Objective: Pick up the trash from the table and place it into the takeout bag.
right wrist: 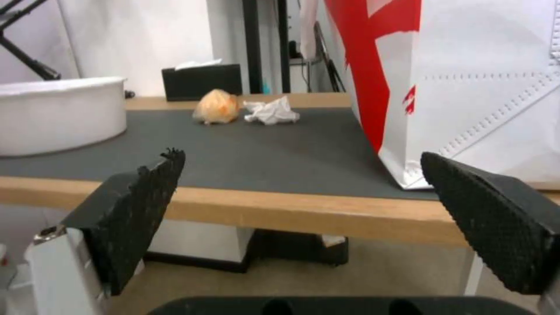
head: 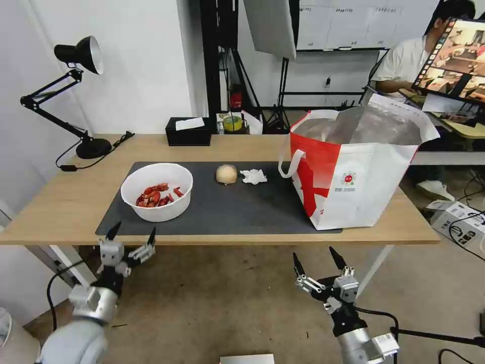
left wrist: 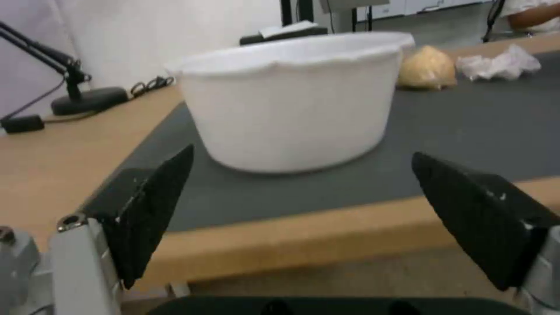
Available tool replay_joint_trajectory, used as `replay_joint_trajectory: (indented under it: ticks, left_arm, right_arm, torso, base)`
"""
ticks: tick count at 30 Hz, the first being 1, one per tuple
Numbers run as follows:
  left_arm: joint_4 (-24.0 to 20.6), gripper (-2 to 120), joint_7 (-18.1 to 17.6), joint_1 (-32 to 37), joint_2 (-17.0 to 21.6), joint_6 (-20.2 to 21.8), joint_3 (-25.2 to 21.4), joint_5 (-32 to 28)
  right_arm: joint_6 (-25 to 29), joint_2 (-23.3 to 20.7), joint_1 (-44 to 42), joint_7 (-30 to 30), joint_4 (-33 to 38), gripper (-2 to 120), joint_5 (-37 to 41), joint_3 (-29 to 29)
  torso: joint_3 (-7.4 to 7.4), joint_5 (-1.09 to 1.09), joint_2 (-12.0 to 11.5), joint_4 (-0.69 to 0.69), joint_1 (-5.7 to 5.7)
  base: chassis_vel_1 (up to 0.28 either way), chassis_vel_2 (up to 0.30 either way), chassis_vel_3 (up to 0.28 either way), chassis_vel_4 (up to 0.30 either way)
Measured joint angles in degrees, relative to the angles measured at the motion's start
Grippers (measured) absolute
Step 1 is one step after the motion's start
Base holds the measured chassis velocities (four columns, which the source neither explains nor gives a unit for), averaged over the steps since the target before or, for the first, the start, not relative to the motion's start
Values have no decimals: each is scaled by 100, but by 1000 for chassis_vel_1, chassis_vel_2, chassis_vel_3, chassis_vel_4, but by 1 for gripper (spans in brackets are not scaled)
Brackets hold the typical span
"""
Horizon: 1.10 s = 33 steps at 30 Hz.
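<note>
A white plastic bowl (head: 157, 192) (left wrist: 292, 100) (right wrist: 58, 114) holding red crayfish shells sits on the left of the dark grey mat (head: 227, 210). A beige ball (head: 226, 174) (left wrist: 427, 68) (right wrist: 217, 106) and a crumpled white napkin (head: 253, 176) (left wrist: 497, 64) (right wrist: 271, 111) lie mid-mat. The red-and-white takeout bag (head: 358, 167) (right wrist: 467, 83) stands open at the right end of the table (head: 60, 212). My left gripper (head: 132, 232) (left wrist: 300, 183) hangs open just before the table's front edge, facing the bowl. My right gripper (head: 317, 258) (right wrist: 300, 183) is open too, lower, in front of the bag's near corner.
A black tissue box (head: 188, 131) stands at the table's back edge, with a tape roll (head: 232, 123) beside it. A black desk lamp (head: 81, 86) stands at the back left, its cord trailing on the wood. Floor lies open below the table's front edge.
</note>
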Motion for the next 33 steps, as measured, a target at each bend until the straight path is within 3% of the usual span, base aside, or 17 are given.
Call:
replay_joint_trajectory:
  ticks: [22, 33]
  left_arm:
    - [77, 100, 17, 100, -43, -9, 0, 33]
    - [57, 100, -1, 89, -45, 7, -8, 9]
  right_arm:
    - [-15, -232, 127, 2, -16, 100, 51, 4]
    - [-536, -961, 1029, -8, 254, 100, 580, -607]
  torso:
    - [0, 0, 0, -1, 1]
    - [0, -1, 0, 0, 1]
  base:
    - [0, 0, 0, 0]
    - [0, 0, 0, 0]
